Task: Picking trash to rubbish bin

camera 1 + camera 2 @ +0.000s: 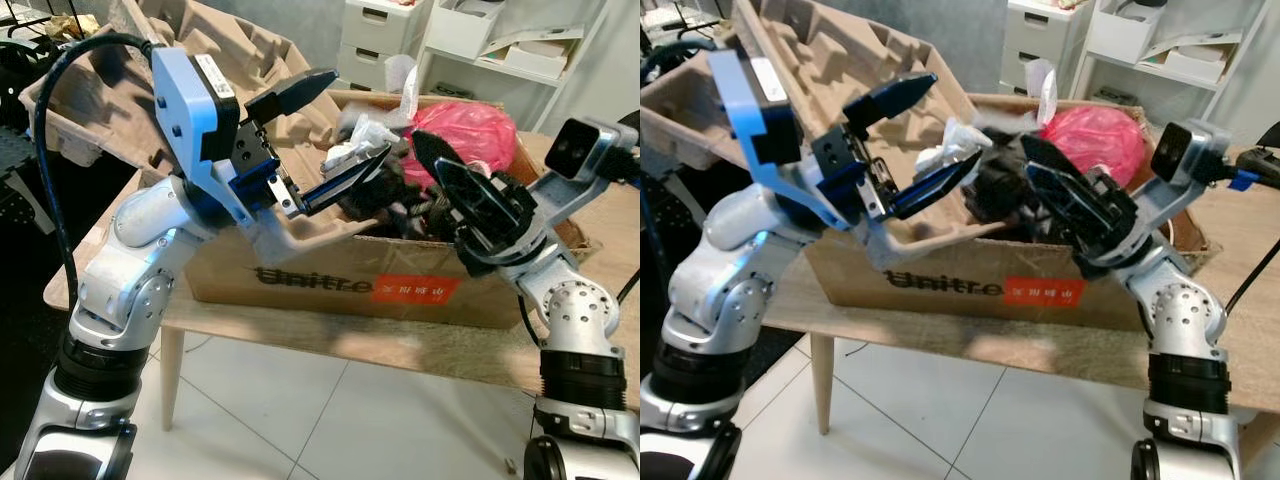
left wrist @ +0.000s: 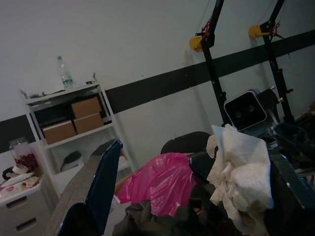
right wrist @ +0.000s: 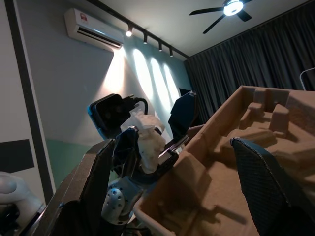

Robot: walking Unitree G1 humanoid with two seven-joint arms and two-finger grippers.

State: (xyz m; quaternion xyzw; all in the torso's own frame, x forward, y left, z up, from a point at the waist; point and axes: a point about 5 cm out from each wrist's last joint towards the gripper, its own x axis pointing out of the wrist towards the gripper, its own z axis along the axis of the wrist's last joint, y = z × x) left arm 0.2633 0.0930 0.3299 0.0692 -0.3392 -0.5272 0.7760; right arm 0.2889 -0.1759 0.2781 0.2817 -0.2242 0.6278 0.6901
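Observation:
A crumpled white tissue lies on the lower finger of my left gripper, whose fingers are spread wide above the left part of an open cardboard box. The tissue hangs loosely against that finger in the left wrist view. The box holds a pink plastic bag, dark crumpled material and other scraps. My right gripper is open over the box's front right part, fingers pointing toward the left gripper, nothing between them.
The box stands on a wooden table above a white tiled floor. A large moulded pulp tray leans behind the left arm. White drawers and a white shelf stand behind.

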